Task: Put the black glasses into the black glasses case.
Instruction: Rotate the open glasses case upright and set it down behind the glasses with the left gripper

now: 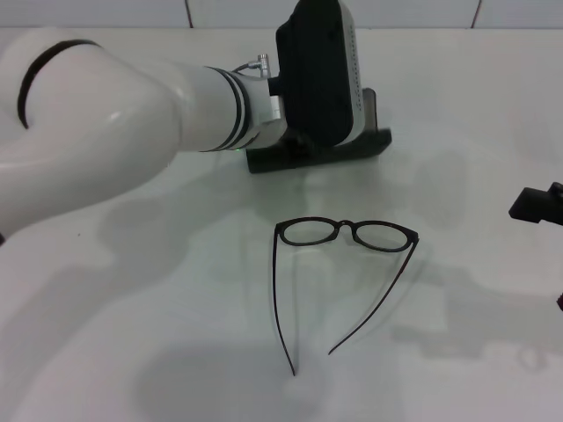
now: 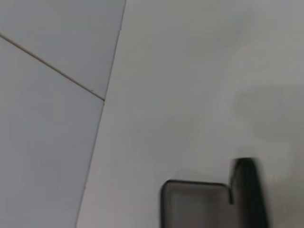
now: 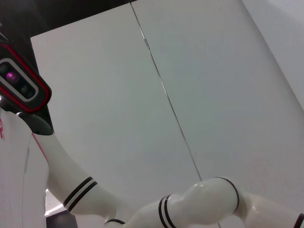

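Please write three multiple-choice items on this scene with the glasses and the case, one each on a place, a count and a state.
1. Where is the black glasses case relative to the black glasses in the head view?
A. Farther from the robot, under the left arm's end
B. Nearer the robot than the glasses
C. Beside the right gripper

2. How many pairs of glasses lie on the table?
A. One
B. Two
C. Three

3. In what state are the glasses?
A. Folded inside the case
B. Held in a gripper
C. Lying on the table with both temple arms unfolded

Answers:
1. A: the case sits beyond the glasses, partly hidden by the left gripper.
2. A: only one black frame is visible.
3. C: both arms stretch toward the robot and nothing grips the frame; the right gripper waits at the right edge.
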Available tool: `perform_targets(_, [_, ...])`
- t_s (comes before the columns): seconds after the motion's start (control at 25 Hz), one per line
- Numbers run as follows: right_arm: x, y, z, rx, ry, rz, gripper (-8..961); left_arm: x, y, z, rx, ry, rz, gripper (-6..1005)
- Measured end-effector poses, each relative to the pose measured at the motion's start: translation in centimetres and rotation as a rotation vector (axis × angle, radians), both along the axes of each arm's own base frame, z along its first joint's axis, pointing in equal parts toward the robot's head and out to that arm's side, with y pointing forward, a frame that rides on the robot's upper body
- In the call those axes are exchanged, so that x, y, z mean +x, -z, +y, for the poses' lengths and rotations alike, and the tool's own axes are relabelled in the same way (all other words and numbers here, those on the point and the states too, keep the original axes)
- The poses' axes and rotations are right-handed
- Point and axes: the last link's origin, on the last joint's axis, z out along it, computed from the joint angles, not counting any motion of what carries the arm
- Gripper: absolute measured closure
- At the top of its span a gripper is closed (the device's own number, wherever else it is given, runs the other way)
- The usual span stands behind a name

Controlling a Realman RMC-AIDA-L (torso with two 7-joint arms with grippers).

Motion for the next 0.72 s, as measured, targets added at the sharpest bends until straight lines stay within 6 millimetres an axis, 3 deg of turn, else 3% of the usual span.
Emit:
perform_targets(0.28, [0.3, 0.0, -0.2, 0.002, 0.011, -0.004, 94, 0.7, -0.4, -0.4, -0.008, -0.009, -0.056, 723])
perform_targets(0.72, [0.5, 0.4, -0.1, 0.011, 0.031, -0.022, 96, -0.5, -0.8, 0.5, 0.018, -0.088, -0.105, 730])
